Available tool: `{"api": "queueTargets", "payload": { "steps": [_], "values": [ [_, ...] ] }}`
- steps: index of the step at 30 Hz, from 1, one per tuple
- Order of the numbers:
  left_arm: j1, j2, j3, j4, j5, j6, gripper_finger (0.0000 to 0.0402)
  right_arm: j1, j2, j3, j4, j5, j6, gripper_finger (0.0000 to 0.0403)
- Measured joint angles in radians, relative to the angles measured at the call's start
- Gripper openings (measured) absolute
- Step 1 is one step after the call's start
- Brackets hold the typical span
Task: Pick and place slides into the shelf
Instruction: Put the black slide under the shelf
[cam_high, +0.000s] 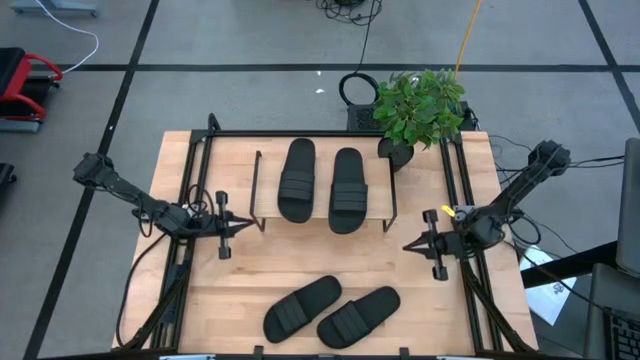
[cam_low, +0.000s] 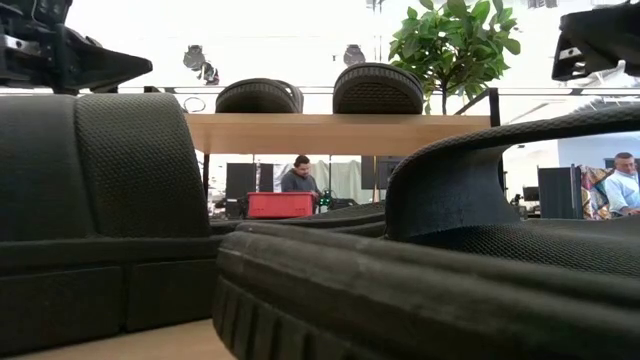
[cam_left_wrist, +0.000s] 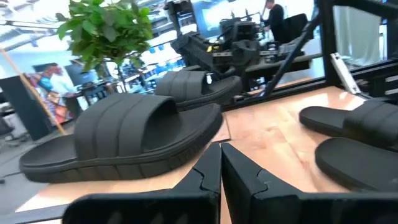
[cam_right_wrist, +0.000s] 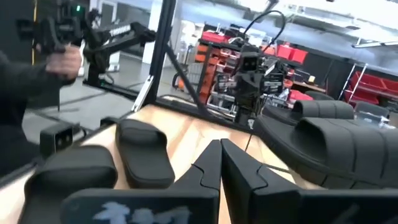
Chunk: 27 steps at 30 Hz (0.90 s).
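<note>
Two slides on the shelf (cam_high: 262, 187), two on the table (cam_high: 420, 290), and both arms hang empty-handed. The left gripper (cam_high: 243, 228) hovers just off the shelf's near left corner, jaws clenched together on nothing, tips pointing inward across the table. The right gripper (cam_high: 409, 246) mirrors it off the shelf's near right corner, jaws pressed tight as well, nothing between them.

Between the two sets of jaws and a little beyond them, one shelved slide (cam_high: 296, 179) lies closer to the left jaws, its partner (cam_high: 348, 189) closer to the right ones. They sit side by side, close together, lengthwise across the plank.

On the near side of both jaws, roughly midway between them, the other pair lies angled on the bare wood: one loose slide (cam_high: 302, 306) toward the left arm, the second loose slide (cam_high: 359, 315) right beside it, the two looking to touch along their sides. Nothing lies between either set of jaws and these two.

Past the right jaws, at the shelf's far right corner, a potted plant (cam_high: 420, 105) spreads its leaves over that end of the rack. Black frame rails (cam_high: 463, 190) run along both table edges behind the arms. In the room beyond the table, a person (cam_low: 297, 176) sits by a red bin (cam_low: 281, 204).
</note>
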<state>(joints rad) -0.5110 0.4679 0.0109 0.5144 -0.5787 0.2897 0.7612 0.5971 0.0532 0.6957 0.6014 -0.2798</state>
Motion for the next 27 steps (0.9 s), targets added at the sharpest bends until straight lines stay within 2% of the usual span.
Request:
{"api": "queueTargets", "payload": {
  "steps": [6,12,16,21,27],
  "values": [
    [0.0,0.003,0.0,-0.034,-0.007,-0.081,0.002,0.0,0.144,0.045,-0.01,-0.001,-0.038,0.0],
    [0.0,0.003,0.0,-0.041,-0.007,-0.096,0.0005,0.05,0.367,0.204,-0.014,0.006,-0.211,0.0],
    [0.0,0.003,0.0,-0.048,-0.007,-0.132,0.0005,0.097,0.524,0.332,-0.063,0.067,-0.289,0.0007],
    [0.0,0.003,0.0,-0.058,-0.007,-0.162,0.002,0.105,0.694,0.461,-0.115,0.105,-0.277,0.0045],
    [0.0,0.003,0.0,-0.055,-0.007,-0.174,0.0009,0.106,0.832,0.506,-0.124,0.218,-0.176,0.0116]
  ]
}}
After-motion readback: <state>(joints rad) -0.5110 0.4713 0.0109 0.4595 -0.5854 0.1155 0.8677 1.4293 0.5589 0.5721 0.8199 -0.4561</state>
